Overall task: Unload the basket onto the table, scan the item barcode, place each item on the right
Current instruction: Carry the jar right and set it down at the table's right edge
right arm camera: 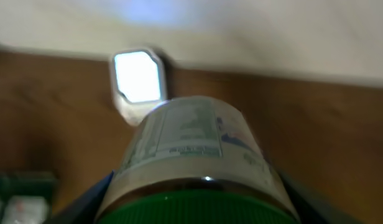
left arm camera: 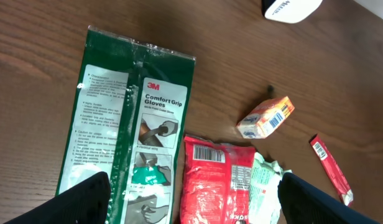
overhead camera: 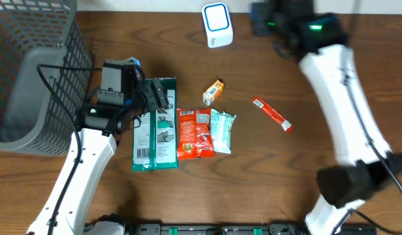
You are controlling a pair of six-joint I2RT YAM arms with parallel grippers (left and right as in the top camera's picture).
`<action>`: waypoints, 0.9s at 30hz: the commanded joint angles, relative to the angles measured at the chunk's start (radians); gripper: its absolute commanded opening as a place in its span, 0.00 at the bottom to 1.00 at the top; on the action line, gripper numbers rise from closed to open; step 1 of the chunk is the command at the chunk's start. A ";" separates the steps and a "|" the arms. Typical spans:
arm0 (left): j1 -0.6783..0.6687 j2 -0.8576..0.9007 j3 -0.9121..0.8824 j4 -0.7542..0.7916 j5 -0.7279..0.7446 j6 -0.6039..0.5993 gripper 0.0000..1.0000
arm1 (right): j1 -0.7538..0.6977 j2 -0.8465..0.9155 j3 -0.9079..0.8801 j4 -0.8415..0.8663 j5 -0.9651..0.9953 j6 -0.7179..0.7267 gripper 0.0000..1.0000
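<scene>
My right gripper (right arm camera: 198,202) is shut on a bottle (right arm camera: 194,149) with a white label and a green cap. The bottle points toward the white scanner (right arm camera: 138,78), whose window glows pale blue, and is held short of it. In the overhead view the right gripper (overhead camera: 266,23) is at the table's far edge, just right of the scanner (overhead camera: 217,25). My left gripper (left arm camera: 191,202) hangs open over a green gloves packet (left arm camera: 129,124) and a red packet (left arm camera: 216,180), touching neither. A barcode shows at the red packet's top.
A small orange box (overhead camera: 214,91), a pale green packet (overhead camera: 222,130) and a red stick pack (overhead camera: 273,114) lie mid-table. A grey mesh basket (overhead camera: 31,72) stands at the left edge, beside my left arm.
</scene>
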State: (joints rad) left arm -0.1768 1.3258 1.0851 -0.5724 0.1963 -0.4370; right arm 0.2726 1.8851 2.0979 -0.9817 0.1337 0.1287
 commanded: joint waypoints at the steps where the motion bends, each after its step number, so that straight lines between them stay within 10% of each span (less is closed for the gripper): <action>1: 0.003 0.001 0.007 0.000 -0.003 0.017 0.86 | -0.098 -0.006 0.000 -0.140 0.034 -0.010 0.12; 10: 0.003 0.001 0.007 0.000 -0.003 0.017 0.86 | -0.390 0.042 -0.068 -0.388 -0.043 -0.010 0.13; 27: 0.003 0.001 0.007 0.000 -0.003 0.017 0.86 | -0.778 0.046 -0.649 0.120 -0.241 0.027 0.17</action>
State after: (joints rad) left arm -0.1768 1.3258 1.0851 -0.5724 0.1963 -0.4370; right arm -0.4732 1.9369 1.4708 -0.8909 -0.0658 0.1467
